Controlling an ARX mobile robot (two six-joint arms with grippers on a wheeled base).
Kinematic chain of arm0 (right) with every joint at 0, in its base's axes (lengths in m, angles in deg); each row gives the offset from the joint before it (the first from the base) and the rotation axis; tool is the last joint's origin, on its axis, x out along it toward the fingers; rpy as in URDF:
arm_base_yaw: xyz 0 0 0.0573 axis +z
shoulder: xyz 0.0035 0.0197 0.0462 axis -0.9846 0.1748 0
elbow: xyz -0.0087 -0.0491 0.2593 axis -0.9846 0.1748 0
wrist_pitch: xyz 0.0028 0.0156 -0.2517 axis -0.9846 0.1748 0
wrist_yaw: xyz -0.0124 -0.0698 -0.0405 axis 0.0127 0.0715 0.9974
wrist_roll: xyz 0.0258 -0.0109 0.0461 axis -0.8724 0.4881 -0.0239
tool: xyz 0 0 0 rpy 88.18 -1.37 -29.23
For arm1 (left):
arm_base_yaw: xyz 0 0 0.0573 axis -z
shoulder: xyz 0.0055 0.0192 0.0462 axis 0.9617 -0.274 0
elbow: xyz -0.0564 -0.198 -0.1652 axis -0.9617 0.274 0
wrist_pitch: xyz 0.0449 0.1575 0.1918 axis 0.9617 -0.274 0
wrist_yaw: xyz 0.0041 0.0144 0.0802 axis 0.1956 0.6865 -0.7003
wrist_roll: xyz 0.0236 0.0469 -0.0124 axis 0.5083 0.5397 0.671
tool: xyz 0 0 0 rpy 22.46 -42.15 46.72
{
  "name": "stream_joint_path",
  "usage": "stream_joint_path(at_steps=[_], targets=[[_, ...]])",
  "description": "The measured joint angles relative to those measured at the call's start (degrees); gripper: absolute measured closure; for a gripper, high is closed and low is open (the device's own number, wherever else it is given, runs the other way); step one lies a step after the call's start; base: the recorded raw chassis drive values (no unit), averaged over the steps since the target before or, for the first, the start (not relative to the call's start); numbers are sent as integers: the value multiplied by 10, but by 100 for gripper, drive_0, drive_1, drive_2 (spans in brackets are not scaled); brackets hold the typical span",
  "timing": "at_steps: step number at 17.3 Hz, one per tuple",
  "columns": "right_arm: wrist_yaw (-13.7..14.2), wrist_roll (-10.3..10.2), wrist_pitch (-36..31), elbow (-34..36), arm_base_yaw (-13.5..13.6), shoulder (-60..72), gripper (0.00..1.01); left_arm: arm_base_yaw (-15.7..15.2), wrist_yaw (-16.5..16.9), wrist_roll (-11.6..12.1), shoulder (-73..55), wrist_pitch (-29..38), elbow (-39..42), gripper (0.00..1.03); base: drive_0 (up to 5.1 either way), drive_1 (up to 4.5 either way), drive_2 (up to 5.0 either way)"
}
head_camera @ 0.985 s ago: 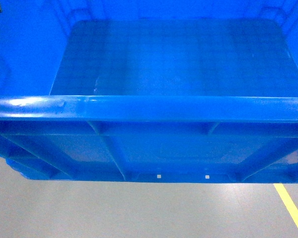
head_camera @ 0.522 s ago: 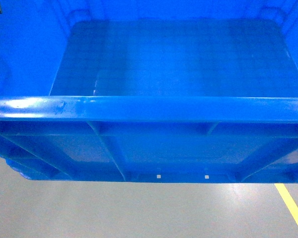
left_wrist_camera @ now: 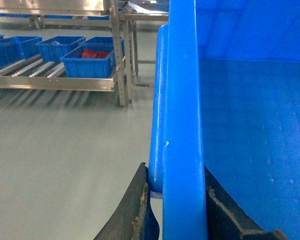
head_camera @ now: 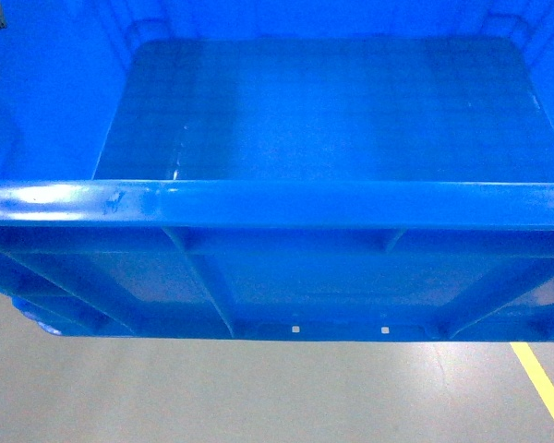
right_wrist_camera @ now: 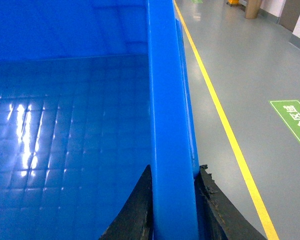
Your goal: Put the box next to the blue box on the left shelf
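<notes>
Smooth grey floor (head_camera: 212, 397) crossed by a yellow line (right_wrist_camera: 225, 125), a green painted marking (right_wrist_camera: 294, 122) beside it; overhead light glints off the blue box.

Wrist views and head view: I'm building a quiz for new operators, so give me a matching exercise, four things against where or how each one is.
Things:
1. box
2. yellow line
3. red parts
4. left pincer

Places or states:
A. painted on the grey floor
B. inside a small blue bin on the roller rack
C. clamped on the box's rim
D. empty, held above the floor

Pairs: 1-D, 2-A, 3-B, 4-C
</notes>
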Motion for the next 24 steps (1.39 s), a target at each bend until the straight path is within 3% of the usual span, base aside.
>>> stream_joint_path(at_steps=[24], targets=[[0,0,0,0,0,0,86,0,0,0,0,0,0,84,0,416,-416]])
